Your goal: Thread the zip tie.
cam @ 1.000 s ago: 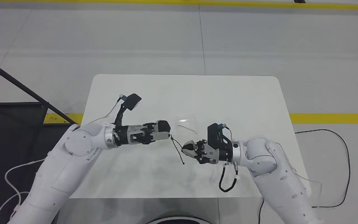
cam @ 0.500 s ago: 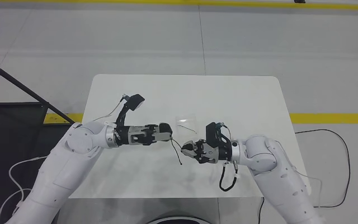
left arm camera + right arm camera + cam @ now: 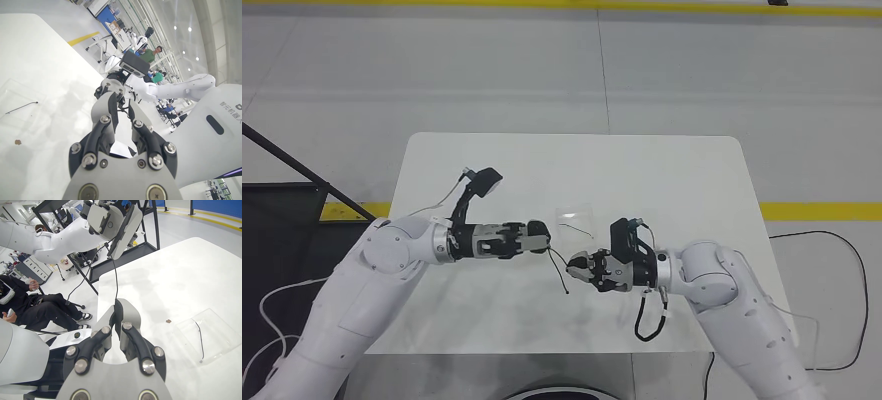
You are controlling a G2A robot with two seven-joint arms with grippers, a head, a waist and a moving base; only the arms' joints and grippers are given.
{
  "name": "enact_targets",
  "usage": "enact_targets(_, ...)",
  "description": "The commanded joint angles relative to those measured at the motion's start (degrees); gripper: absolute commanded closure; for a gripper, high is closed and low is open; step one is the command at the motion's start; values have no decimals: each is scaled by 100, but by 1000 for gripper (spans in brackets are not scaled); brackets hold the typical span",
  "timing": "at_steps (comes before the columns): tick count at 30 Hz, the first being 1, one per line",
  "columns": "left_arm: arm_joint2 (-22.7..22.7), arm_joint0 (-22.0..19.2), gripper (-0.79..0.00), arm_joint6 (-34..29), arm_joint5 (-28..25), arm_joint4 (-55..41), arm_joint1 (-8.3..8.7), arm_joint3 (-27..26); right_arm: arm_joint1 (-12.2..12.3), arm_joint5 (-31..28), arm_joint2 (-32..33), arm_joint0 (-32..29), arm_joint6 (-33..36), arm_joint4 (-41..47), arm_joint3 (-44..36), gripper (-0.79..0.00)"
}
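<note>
Two grippers meet above the middle of the white table (image 3: 672,180), and we find them a touch nearer each other than a second ago: the left gripper (image 3: 544,243) has crept toward the right gripper (image 3: 574,267), while over the last half second hardly anything has shifted. The left gripper's fingers are closing around the black zip tie (image 3: 115,279), and the right gripper's fingers are clamped on one end of it. The tie hangs in the air between them, with a loose length dangling from the left gripper. Just beyond the grippers lies a clear tray (image 3: 575,207) holding a second zip tie (image 3: 578,231), where it lay before, with a small brown speck (image 3: 168,321) on the table near it
</note>
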Motion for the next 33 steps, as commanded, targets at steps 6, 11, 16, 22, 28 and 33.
enact_targets(6, 9, -13, -197, -21, -38, -15, -7, 38, 30, 8, -38, 26, -58, 38, 35, 0)
enact_targets(11, 10, -18, -135, -35, -50, -41, -11, 52, 52, -15, -87, 53, -58, 75, 48, 0)
enact_targets(16, 3, -23, -89, -44, -51, -52, -13, 63, 74, -8, -125, 79, -63, 114, 56, 0)
enact_targets(22, -1, -29, 0, -80, -77, -65, -15, 67, 102, -40, -184, 119, -31, 187, 79, 0)
enact_targets(28, -15, -20, 0, -49, -109, -67, -18, 80, 138, -234, -237, 146, -3, 395, 105, 0)
enact_targets(33, -69, 5, 0, 44, -141, -160, -20, 122, 207, -311, -316, 171, 115, 755, -10, 0)
